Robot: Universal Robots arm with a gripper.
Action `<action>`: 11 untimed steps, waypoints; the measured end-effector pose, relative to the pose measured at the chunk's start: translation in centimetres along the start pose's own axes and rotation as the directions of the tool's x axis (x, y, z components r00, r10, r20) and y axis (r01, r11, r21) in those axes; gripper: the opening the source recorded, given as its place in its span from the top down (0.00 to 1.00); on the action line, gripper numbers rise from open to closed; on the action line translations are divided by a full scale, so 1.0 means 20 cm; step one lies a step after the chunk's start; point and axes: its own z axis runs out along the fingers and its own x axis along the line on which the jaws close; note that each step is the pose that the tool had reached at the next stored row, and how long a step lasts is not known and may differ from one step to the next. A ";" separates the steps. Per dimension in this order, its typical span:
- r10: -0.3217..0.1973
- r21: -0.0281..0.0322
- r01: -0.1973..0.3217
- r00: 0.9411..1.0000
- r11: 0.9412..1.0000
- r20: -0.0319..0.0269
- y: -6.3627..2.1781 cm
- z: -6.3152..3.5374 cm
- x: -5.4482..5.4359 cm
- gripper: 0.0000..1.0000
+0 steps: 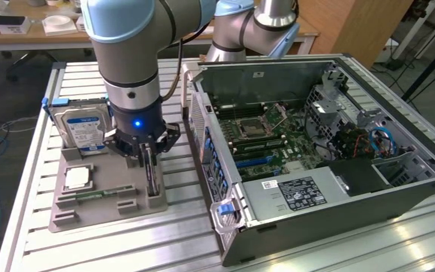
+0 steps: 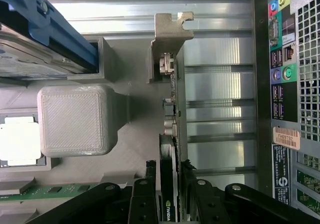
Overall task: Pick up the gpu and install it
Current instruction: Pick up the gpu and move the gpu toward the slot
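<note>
Your gripper (image 1: 148, 156) is down over the grey holder tray (image 1: 97, 198) on the exterior view's left of the table (image 1: 127, 243), straddling the gpu (image 1: 154, 184). The card stands on edge in the tray's right-hand slot, between the processor chip (image 1: 77, 178) and the open computer case (image 1: 278, 241).

In the wrist view the claw (image 2: 169, 184) sits narrow around the gpu (image 2: 175, 99), one side of it on each face. Its silver bracket (image 2: 170, 29) is at the far end, away from the grip. You cannot tell whether the claw is actually bearing on the card or only close to it.

Your main risk, as I judge it, is a hold that is too light or lopsided. The claw meets the card near its middle, but the bracket end could sag and the board could pivot. If the card comes up tilted, its lower edge may bind in the slot and drag the tray along.

Watch the hard drive (image 1: 81, 127) too. It stands upright just on the far left of the wrist, and a sideways swing could clip it. The case wall is near on the right, and the bracket could snag its rim.
</note>
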 end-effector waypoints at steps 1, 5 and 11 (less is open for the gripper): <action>0.000 0.000 0.000 1.000 1.000 0.000 0.000 0.000 0.00 0.67; 0.000 0.000 0.000 1.000 1.000 0.000 0.000 0.001 0.00 0.67; 0.000 0.000 0.000 1.000 1.000 -0.002 0.001 0.001 -0.02 0.67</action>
